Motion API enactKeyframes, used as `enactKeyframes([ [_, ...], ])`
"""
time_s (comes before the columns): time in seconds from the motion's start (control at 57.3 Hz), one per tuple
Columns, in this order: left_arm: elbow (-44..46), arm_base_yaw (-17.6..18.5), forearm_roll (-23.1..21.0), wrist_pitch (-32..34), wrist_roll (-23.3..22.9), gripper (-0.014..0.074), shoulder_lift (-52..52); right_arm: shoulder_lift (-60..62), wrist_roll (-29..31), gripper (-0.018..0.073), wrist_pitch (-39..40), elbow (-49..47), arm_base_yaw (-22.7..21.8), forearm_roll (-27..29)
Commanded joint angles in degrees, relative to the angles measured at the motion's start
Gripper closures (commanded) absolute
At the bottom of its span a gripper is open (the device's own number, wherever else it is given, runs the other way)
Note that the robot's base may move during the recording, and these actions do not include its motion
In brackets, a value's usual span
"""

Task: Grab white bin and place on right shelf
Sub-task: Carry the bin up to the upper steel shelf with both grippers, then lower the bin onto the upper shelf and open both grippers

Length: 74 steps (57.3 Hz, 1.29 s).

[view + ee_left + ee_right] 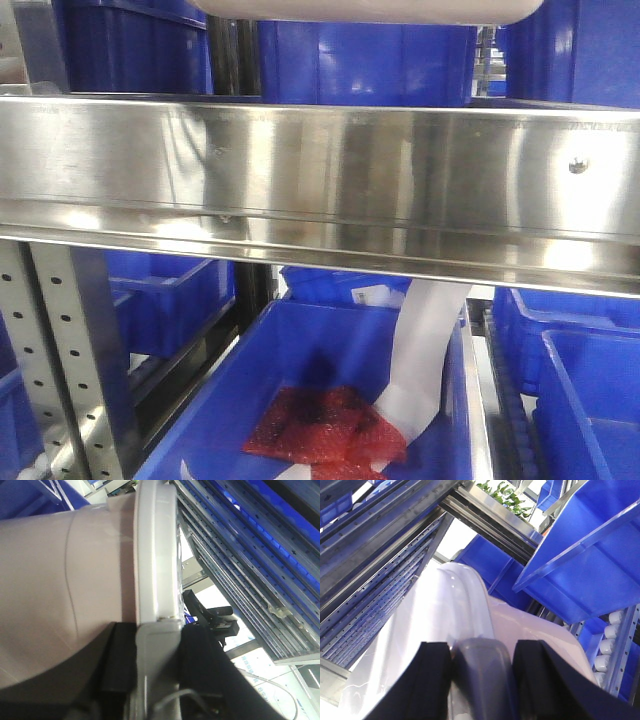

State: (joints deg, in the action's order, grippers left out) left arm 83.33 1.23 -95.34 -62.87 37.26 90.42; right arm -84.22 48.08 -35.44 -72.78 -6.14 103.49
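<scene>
The white bin (360, 8) shows only as a pale strip at the top of the front view, held above the steel shelf's wide front rail (320, 190). In the left wrist view its pinkish side (55, 590) and white lid rim (157, 555) fill about the left half of the frame. My left gripper (156, 650) is shut on the bin's grey handle, one black finger on each side. In the right wrist view my right gripper (481, 672) is shut on the grey handle at the bin's other end (445, 610).
Blue bins (360, 60) stand behind the rail on the shelf level. Below the rail, a blue bin (320, 390) holds red bubble wrap (320, 425) and white paper. A perforated post (70, 350) stands at lower left. More blue bins (580, 555) hang close on the right.
</scene>
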Motion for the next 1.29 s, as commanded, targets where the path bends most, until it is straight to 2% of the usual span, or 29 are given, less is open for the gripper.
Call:
enactKeyframes([
  [0.0, 2.1, 2.2, -6.0, -13.1, 1.6, 0.0713, -2.9, 2.6, 0.5, 0.05, -8.8, -2.2, 1.5, 5.5],
  [0.367, 2.1, 2.2, -6.0, -11.9, 2.0, 0.0713, -2.9, 2.4, 0.5, 0.05, -8.8, -2.2, 1.6, 5.8],
  [0.419, 2.1, 2.2, -4.6, -10.2, 2.0, 0.0713, -2.9, 2.0, 0.5, 0.05, -9.4, -2.2, 1.6, 5.6],
  [0.506, 2.1, 2.2, 0.6, -6.3, 2.0, 0.0713, -2.7, 0.5, 0.5, 0.05, -10.8, -2.2, 1.6, 4.4],
  [0.611, 2.1, 2.2, 4.1, -5.1, 2.0, 0.0713, -1.6, -2.2, 0.5, 0.05, -13.2, -2.2, 1.6, 2.9],
  [0.803, 2.1, 2.2, 4.4, -5.3, 2.0, 0.0712, 2.0, -7.1, 0.5, 0.05, -17.6, -2.2, 1.6, 2.2],
  [0.995, 2.1, 2.2, 4.5, -5.6, 2.0, 0.0694, 4.5, -9.8, 0.5, 0.05, -18.7, -2.2, 1.6, 2.0],
  [1.065, 2.1, 2.2, 4.5, -5.6, 2.1, 0.0638, 4.7, -10.1, 0.7, 0.0494, -18.8, -2.2, 1.6, 2.0],
  [1.134, 2.1, 2.2, 4.5, -5.7, 2.2, 0.0539, 4.7, -10.3, 1.9, 0.0431, -19.1, -2.2, 1.6, 2.0],
  [1.187, 2.1, 2.2, 4.5, -5.6, 2.4, 0.0447, 4.7, -10.3, 3.0, 0.0344, -19.0, -2.2, 1.6, 2.0],
  [1.274, 2.1, 2.2, 4.5, -5.3, 2.4, 0.0272, 4.7, -10.3, 4.1, 0.0127, -18.4, -2.2, 1.6, 2.0],
])
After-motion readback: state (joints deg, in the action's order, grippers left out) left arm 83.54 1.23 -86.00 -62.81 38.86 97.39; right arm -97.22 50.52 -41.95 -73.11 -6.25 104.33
